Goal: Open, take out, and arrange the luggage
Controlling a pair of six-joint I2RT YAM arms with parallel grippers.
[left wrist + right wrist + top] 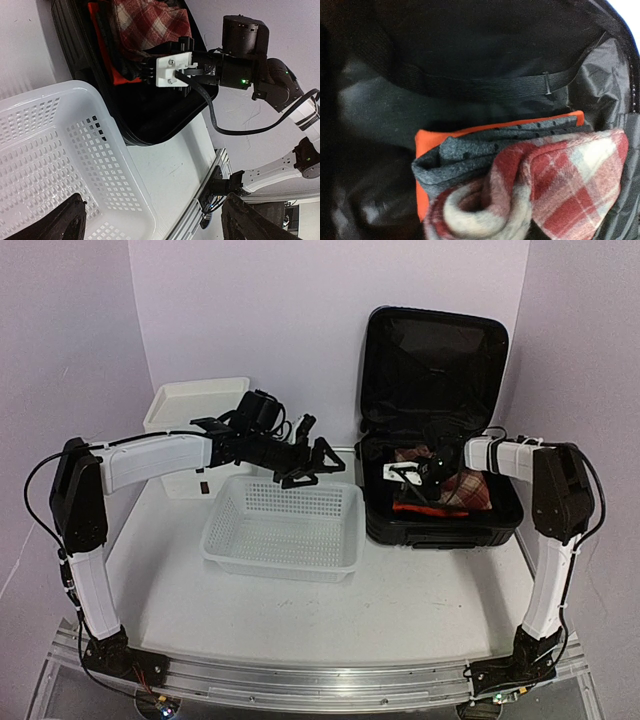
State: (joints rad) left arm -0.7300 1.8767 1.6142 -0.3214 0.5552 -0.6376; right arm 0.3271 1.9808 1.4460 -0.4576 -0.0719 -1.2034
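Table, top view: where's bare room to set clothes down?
Bare: the wide table strip between the rail and the basket and suitcase; the basket is empty too. Crowded: suitcase floor, with clothes and the right end effector.

luggage (440,530): matt hard shell | basket (275,560): perforated plastic | plaid cloth (580,185): fuzzy

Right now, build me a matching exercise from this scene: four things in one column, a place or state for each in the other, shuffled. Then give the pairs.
Things:
1. luggage
2. basket
3. plaid cloth
4. left pincer

Places or states:
A. open, above the basket
B. inside the luggage
C. lid raised, on the right
D. white, perforated, left of the luggage

Pairs: 1-C, 2-D, 3-B, 4-A.
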